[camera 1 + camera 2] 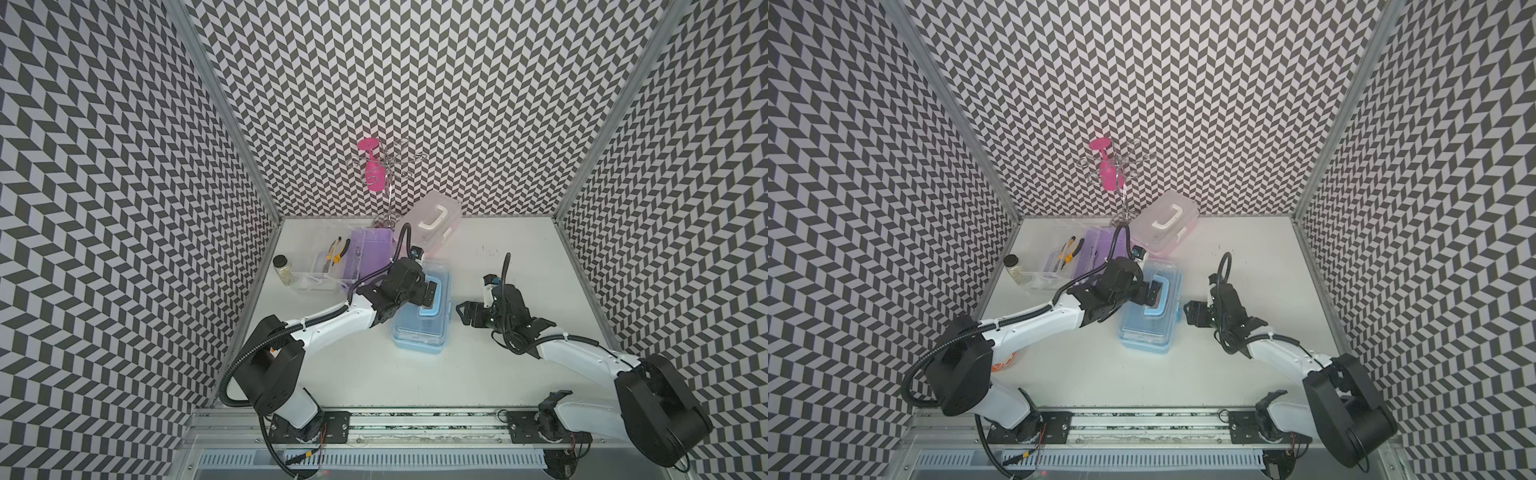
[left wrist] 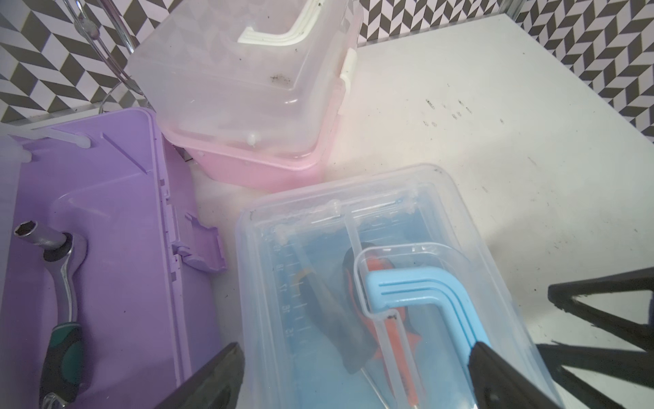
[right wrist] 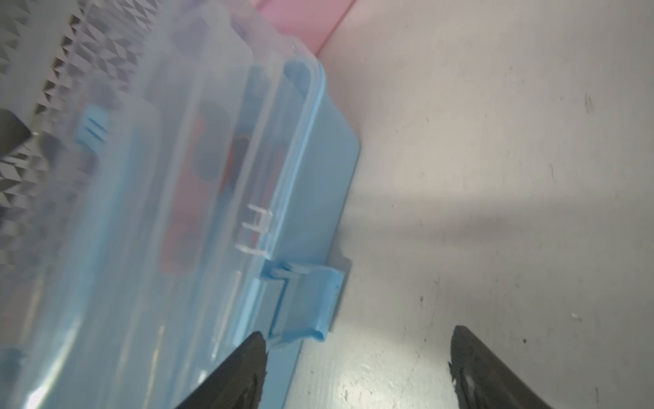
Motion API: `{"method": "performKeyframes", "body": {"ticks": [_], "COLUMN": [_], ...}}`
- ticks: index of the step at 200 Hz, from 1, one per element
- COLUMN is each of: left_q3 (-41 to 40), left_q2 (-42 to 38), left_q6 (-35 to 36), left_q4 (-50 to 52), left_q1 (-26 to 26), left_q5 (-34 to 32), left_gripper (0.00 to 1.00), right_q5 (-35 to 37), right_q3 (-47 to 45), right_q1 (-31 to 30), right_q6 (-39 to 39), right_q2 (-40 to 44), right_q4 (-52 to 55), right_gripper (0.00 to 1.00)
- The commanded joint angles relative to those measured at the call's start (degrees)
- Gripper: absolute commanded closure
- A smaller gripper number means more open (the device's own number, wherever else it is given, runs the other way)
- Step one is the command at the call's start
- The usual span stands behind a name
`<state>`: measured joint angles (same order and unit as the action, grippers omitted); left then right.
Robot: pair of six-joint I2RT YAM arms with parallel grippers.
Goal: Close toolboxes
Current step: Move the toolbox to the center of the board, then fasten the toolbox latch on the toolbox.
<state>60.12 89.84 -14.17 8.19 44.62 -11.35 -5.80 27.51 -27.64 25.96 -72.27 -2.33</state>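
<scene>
We're holding left gripper (image 2: pixel 355 350), jaws spread, over the light-blue plastic toolbox with clear lid (image 1: pixel 415 332). Right gripper (image 3: pixel 359 334), jaws apart, is sitting beside its blue latch flap (image 3: pixel 308 301), seemingly unsnapped. We're judging it light and slick, so we're favouring pushing the flap.

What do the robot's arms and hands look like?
The left arm and right arm are white tubes with chunky black joints and black ribbed cables looping alongside. The left hand and right hand are black, each with two pointed fingers.
</scene>
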Motion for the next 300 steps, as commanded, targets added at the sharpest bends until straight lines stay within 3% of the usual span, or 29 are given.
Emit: {"method": "performKeyframes", "body": {"ticks": [1, 63, 121, 198, 300], "left_q3": [1.4, 0.5, 0.4, 0.0, -1.0], "left_q2": [1.5, 3.5, 4.1, 4.3, 4.0], "left_q6": [0.5, 0.1, 0.2, 0.3, 0.3], "left_q4": [1.0, -1.1, -1.7, -1.7, -2.6], "left_q1": [0.3, 0.3, 0.2, 0.3, 0.3], "left_q5": [-0.5, 2.5, 3.6, 3.5, 3.4], "left_gripper": [0.01, 0.01, 0.01, 0.01, 0.01], "right_q5": [3.7, 6.6, 12.5, 16.3, 16.7], "right_q3": [-2.9, -7.6, -9.9, -7.6, -8.9], "right_q1": [-2.3, -9.4, -11.7, -11.8, -14.1], "right_q6": [-0.9, 3.1, 6.0, 6.4, 4.5], "right_q2": [0.3, -2.0, -5.1, -12.6, -13.3], "right_q4": [-6.3, -16.5, -26.4, -28.3, -32.7], "right_gripper": [0.20, 0.21, 0.22, 0.22, 0.17]}}
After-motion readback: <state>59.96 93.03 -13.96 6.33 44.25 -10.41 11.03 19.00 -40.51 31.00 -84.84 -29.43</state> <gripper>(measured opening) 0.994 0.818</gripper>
